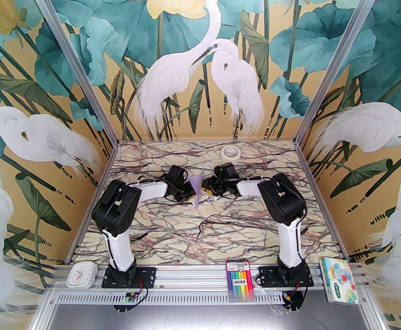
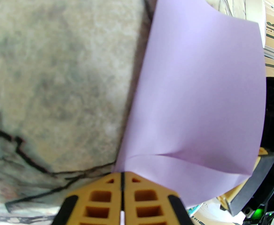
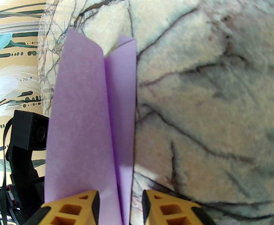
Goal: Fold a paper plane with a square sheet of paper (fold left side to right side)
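Observation:
The pale lavender paper plane (image 1: 197,188) is a slim folded dart standing on edge above the marbled table (image 1: 200,239), its point toward the near side, between my two grippers. In the left wrist view my left gripper (image 2: 122,173) is shut, pinching the near edge of the paper plane (image 2: 198,90), which creases just past the tips. The right gripper (image 3: 120,192) is open around the paper plane (image 3: 80,114); the left finger touches it and a gap shows beside the right finger. From above, the left gripper (image 1: 188,194) and the right gripper (image 1: 207,188) flank the paper closely.
A white tape roll (image 1: 230,152) lies at the back of the table. On the near rail sit a small white clock (image 1: 81,274), a marker pack (image 1: 240,280) and a colourful tissue pack (image 1: 339,279). Patterned walls close in three sides.

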